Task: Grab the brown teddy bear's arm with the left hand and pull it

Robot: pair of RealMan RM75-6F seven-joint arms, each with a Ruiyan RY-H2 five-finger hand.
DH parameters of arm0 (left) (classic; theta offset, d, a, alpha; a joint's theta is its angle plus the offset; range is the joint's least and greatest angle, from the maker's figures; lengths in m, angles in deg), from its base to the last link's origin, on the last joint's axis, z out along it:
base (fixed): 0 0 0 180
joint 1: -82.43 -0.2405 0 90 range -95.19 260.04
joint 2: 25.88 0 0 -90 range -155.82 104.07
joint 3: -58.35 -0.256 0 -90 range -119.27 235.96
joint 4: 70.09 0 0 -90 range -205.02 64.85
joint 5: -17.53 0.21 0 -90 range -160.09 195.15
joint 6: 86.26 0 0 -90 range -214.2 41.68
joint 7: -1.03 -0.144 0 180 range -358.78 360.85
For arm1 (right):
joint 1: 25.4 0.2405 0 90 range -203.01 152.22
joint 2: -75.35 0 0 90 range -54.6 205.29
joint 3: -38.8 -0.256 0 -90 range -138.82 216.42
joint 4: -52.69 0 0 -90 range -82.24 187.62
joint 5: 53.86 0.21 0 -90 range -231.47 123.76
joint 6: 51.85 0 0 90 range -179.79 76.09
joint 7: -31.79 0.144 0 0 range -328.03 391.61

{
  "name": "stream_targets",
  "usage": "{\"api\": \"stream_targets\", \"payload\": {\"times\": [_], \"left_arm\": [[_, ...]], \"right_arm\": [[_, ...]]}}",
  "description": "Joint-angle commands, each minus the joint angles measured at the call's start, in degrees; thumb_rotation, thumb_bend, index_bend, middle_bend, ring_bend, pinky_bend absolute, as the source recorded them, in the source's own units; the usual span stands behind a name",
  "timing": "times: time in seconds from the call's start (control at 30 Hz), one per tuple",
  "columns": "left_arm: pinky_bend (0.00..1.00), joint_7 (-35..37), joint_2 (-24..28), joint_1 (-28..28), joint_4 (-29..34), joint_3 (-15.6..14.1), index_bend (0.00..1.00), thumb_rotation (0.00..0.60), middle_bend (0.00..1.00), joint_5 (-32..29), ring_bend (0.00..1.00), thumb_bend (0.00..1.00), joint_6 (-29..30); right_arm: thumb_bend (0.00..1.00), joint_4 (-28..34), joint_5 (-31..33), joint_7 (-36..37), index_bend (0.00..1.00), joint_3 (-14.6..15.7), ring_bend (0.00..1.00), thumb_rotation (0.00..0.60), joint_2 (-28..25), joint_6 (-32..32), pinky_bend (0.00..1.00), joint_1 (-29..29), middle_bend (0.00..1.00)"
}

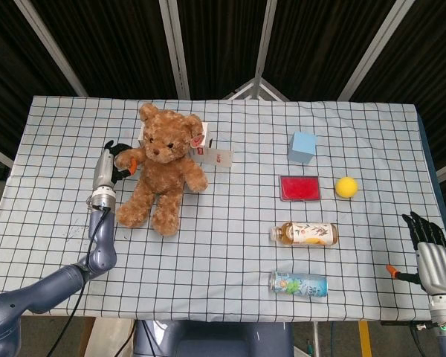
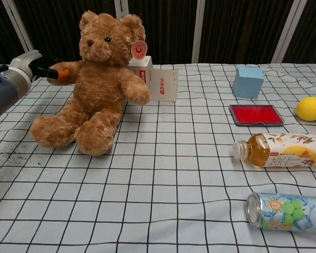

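Note:
The brown teddy bear [image 1: 163,175] [image 2: 97,87] sits upright on the checked cloth at the left, a round red tag on its ear. My left hand [image 1: 117,162] [image 2: 47,68] grips the end of the bear's outstretched arm [image 2: 71,70], its orange-tipped fingers closed around the paw. My right hand [image 1: 430,242] hangs off the table's near right corner, fingers apart, holding nothing.
A white and red carton [image 1: 208,152] [image 2: 158,83] lies right behind the bear. To the right are a blue cube [image 1: 302,146], a red flat case [image 1: 299,187], a yellow ball [image 1: 346,187], a tea bottle [image 1: 305,233] and a can [image 1: 298,283] lying down.

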Motion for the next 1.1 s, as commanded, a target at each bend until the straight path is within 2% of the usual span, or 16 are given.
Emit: {"api": "stream_targets", "payload": {"times": [0.03, 0.23, 0.47, 0.87, 1.1], "left_arm": [[0.00, -0.77, -0.29, -0.24, -1.26, -0.55, 0.45, 0.600, 0.40, -0.71, 0.00, 0.65, -1.30], [0.00, -2.17, -0.88, -0.13, -3.91, -1.16, 0.45, 0.600, 0.40, -1.73, 0.00, 0.65, -4.10], [0.00, -3.61, -1.07, 0.18, -4.00, -1.29, 0.45, 0.600, 0.39, -1.80, 0.00, 0.65, -4.72], [0.00, -2.33, 0.28, -0.04, 1.14, 0.63, 0.45, 0.600, 0.40, 1.52, 0.00, 0.65, 1.25], [0.00, -1.71, 1.05, -0.59, 3.27, 1.34, 0.45, 0.600, 0.40, 2.10, 0.00, 0.65, 2.72]], "right_arm": [[0.13, 0.03, 0.02, -0.08, 0.05, -0.01, 0.00, 0.600, 0.01, 0.03, 0.00, 0.00, 0.01], [0.13, 0.07, 0.18, -0.19, 0.05, -0.02, 0.00, 0.600, -0.01, 0.02, 0.00, -0.02, 0.01], [0.13, 0.12, 0.22, -0.26, 0.05, -0.03, 0.00, 0.600, -0.01, -0.02, 0.00, 0.01, 0.02], [0.13, 0.31, 0.11, -0.31, 0.05, 0.08, 0.00, 0.600, -0.10, 0.03, 0.00, -0.03, 0.01], [0.13, 0.38, 0.18, -0.48, 0.05, 0.13, 0.00, 0.600, -0.10, -0.22, 0.00, 0.07, 0.01]]}}
